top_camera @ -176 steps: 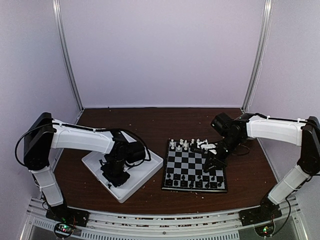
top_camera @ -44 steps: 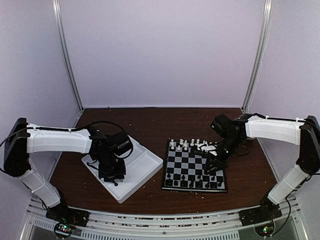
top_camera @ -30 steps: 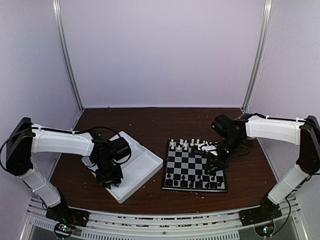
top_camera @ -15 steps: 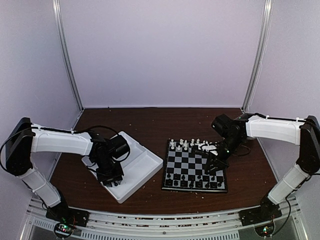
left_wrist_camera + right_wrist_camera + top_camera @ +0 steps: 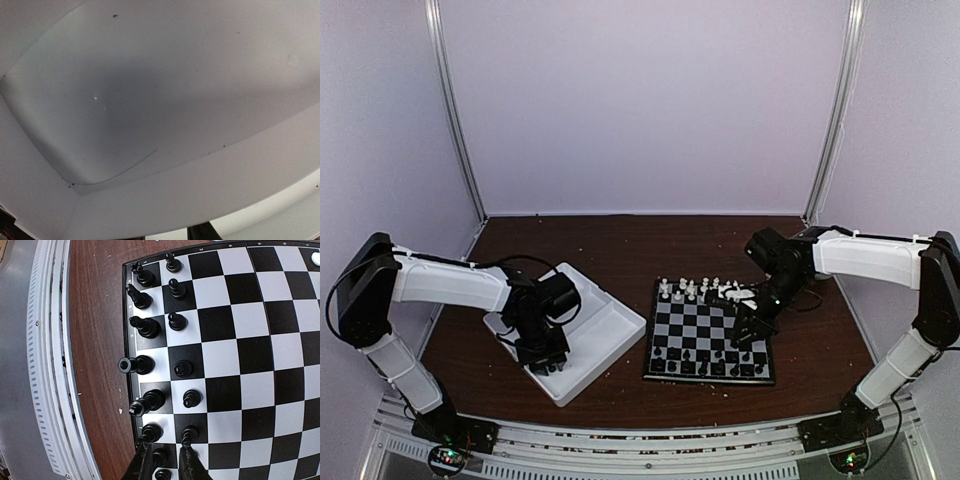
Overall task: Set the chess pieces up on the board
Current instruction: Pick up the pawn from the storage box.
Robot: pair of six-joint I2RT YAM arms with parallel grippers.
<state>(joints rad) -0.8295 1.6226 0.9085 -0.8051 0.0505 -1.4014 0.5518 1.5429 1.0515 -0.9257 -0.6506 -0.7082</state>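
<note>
**Left arm searching the tray, right arm poised over the black ranks**

Start at your right gripper (image 5: 166,454). Its jaws stand only a little apart, toward the right end of the black ranks on the board (image 5: 255,352). A black piece (image 5: 159,456) shows in the gap between them. You cannot tell whether the jaws pinch that piece or merely hang above it.

Your left gripper (image 5: 542,352) is down inside the white tray (image 5: 610,325). Its wrist view sits so close that only bare tray floor and wall show. You cannot tell how those jaws stand, and no piece appears between them.

Outward from the right jaws, the black chess pieces (image 5: 145,326) stand in two lines along the board edge nearest the arms, one to a square. The last squares are hidden behind the gripper. White chess pieces (image 5: 682,290) line the far edge. The board lies on the brown worktop (image 5: 620,250), just beside the tray.

By the look of it, you are at the fetch step, hunting the tray for a remaining black piece. Next, lift the left wrist enough to bring a piece into view. Then close squarely on it and carry it to whichever black square is vacant. Check the hidden squares first. These pieces are tiny and likely tip easily, so keep the right arm from brushing the standing ranks.
</note>
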